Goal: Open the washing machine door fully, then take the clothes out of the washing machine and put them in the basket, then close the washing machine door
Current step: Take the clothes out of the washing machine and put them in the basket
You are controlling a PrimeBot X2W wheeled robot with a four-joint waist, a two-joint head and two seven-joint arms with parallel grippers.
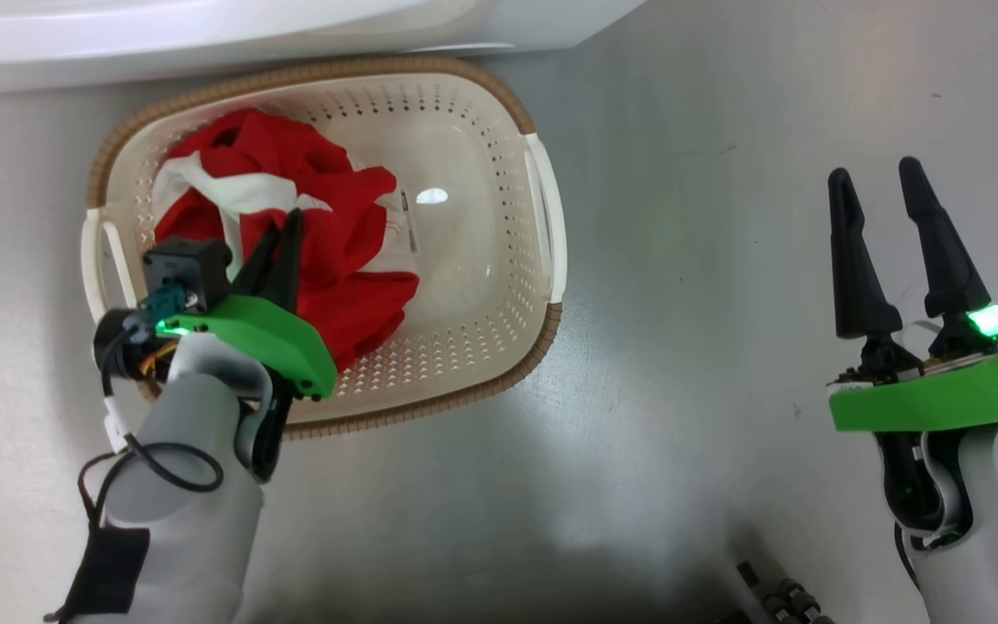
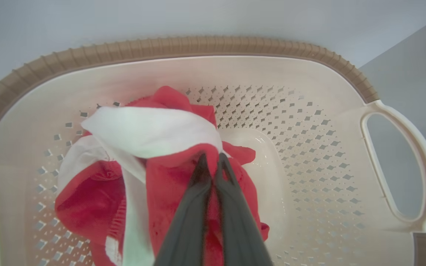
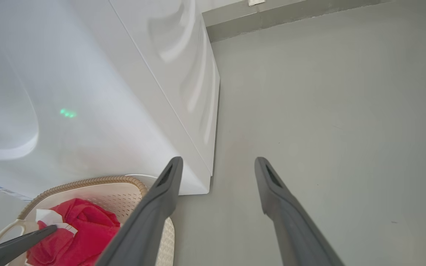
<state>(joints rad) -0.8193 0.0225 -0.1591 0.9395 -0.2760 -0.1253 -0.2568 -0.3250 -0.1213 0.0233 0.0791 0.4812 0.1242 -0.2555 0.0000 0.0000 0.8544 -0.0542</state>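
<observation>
Red clothes (image 1: 352, 251) in the basket (image 1: 473, 338) under the left claw (image 1: 282, 224) look pinched by it; right claw (image 1: 876, 172) spread wide, empty.

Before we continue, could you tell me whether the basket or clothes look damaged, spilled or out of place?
Nothing stands out: the clothes lie inside the upright basket, none over its rim, pinched by the left gripper.

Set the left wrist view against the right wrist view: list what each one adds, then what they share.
Left wrist view: the left gripper pinched shut on the red-and-white fabric clothes. Right wrist view: the open right gripper above grey floor, by the corner of the big white washing machine. Shared: the cream perforated plastic basket with brown rim and the clothes inside.
</observation>
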